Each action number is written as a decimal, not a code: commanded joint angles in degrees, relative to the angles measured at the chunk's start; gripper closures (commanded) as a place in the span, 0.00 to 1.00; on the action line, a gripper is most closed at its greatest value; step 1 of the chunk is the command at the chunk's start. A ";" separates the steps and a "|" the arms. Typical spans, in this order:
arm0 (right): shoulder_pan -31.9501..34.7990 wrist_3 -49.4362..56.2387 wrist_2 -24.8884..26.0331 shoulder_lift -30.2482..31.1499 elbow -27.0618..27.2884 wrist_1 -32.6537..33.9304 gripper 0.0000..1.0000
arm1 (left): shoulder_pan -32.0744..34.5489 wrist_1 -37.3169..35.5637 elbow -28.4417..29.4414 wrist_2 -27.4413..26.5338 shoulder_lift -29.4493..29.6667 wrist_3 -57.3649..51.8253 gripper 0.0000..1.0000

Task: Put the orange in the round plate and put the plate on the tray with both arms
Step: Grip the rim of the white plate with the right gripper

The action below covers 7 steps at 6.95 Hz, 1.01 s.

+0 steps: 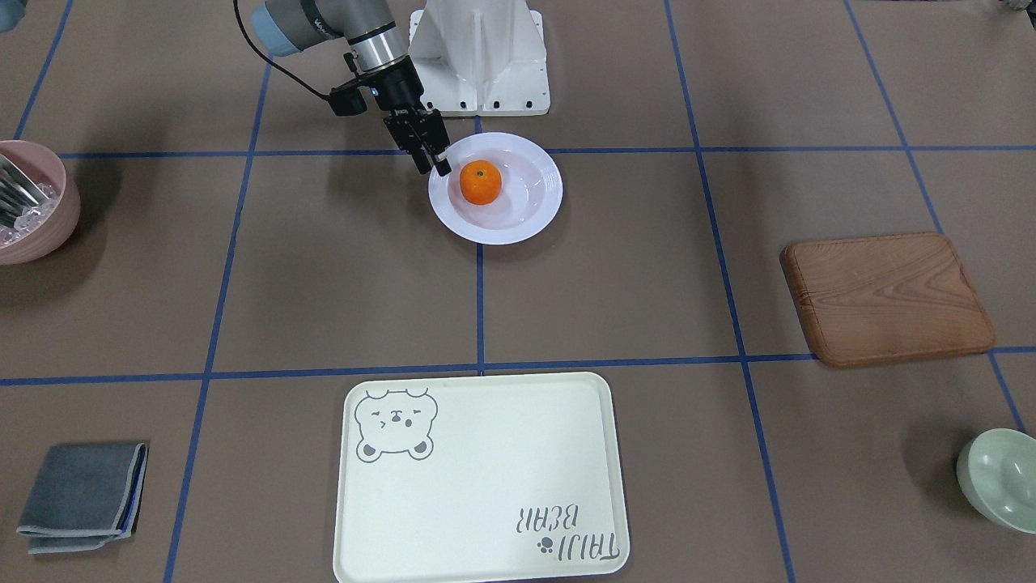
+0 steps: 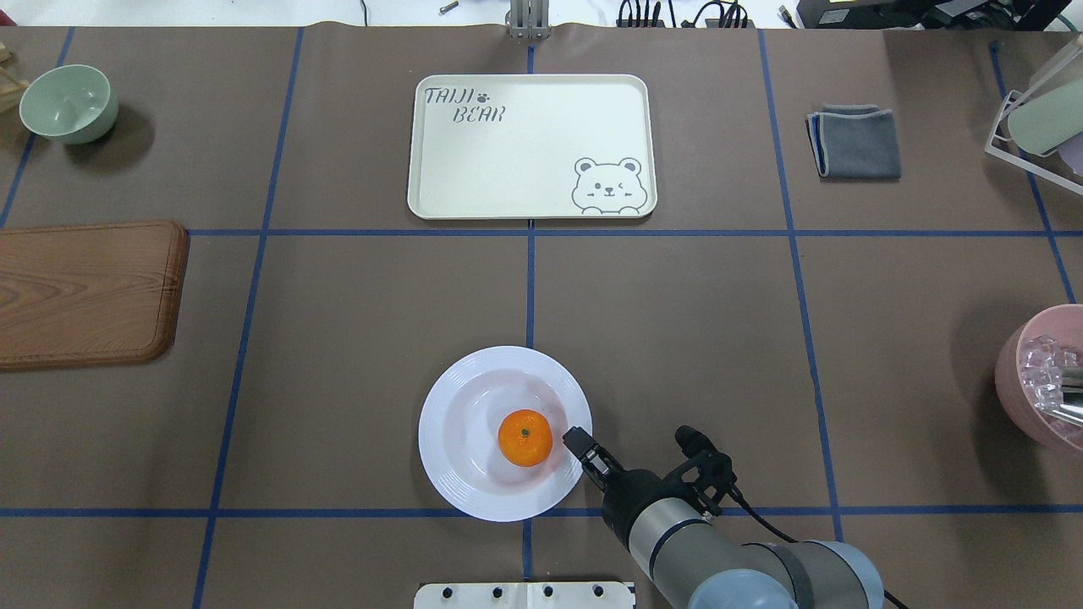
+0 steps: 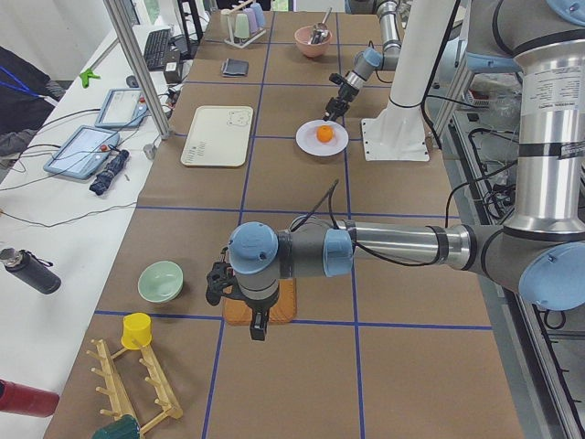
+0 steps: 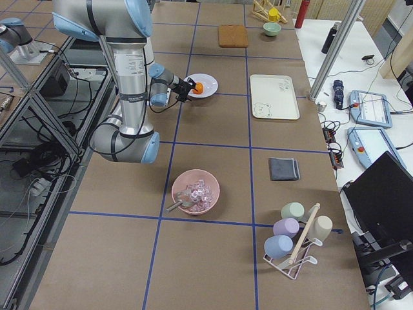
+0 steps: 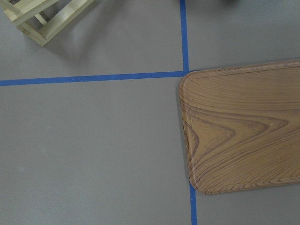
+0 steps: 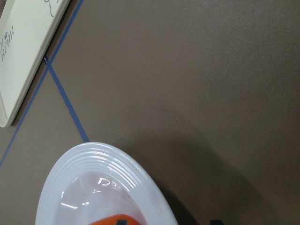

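While the orange (image 2: pixel 525 437) rests in the glossy, stiff, likely slippery round plate (image 2: pixel 437 404), tray (image 2: pixel 525 161) at its twelve o'clock, I'd pinch the ribbed rim at three and nine, with the right gripper (image 2: pixel 579 440) at four mostly open and the left gripper (image 3: pixel 258 327) fully open.

Grey lettering "TAIJI BEAR", with a small paw print (image 2: pixel 484 96) after "TAIJI", stands in one corner of the cream tray (image 2: pixel 541 135). It reads upright in the overhead view and upside down in the front-facing view. White lettering on the right arm (image 1: pixel 324 24) is too small to read
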<state>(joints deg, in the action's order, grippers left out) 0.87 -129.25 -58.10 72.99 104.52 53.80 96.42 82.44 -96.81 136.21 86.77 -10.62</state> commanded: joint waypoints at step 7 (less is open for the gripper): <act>1.50 -1.70 0.44 -3.20 -0.83 -0.53 1.00 | -0.09 0.00 -0.13 0.02 0.07 0.16 0.01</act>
<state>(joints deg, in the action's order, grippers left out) 1.90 -130.45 -58.00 69.77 101.82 53.34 96.33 82.44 -96.91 136.23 86.84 -10.46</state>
